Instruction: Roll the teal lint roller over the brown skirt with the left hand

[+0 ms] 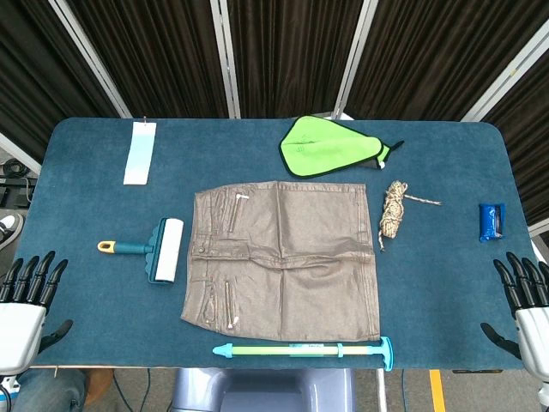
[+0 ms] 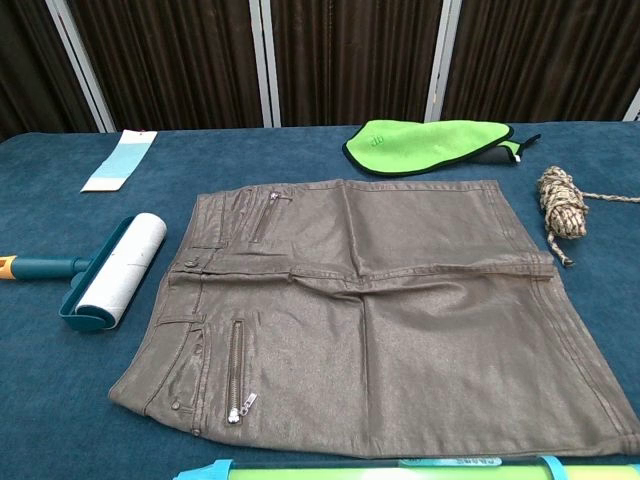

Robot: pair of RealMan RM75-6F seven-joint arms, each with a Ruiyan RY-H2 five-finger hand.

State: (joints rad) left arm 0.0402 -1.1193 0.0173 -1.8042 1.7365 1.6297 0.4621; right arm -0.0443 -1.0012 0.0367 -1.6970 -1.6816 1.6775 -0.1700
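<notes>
The brown skirt (image 1: 283,257) (image 2: 370,310) lies flat in the middle of the blue table, its waistband to the left. Just left of the waistband rests the teal lint roller (image 1: 159,249) (image 2: 105,270), white roll toward the skirt and yellow-tipped handle pointing left. My left hand (image 1: 30,287) hovers at the table's near left corner, fingers spread, holding nothing, well apart from the roller. At the near right corner my right hand (image 1: 523,292) is likewise spread and empty. Neither hand shows in the chest view.
A green cloth (image 1: 330,148) (image 2: 430,145) lies behind the skirt. A coiled rope (image 1: 395,210) (image 2: 562,200) sits to its right, a blue packet (image 1: 491,221) further right. A white-blue strip (image 1: 140,152) (image 2: 120,160) is at back left. A teal-green rod (image 1: 309,349) lies along the front edge.
</notes>
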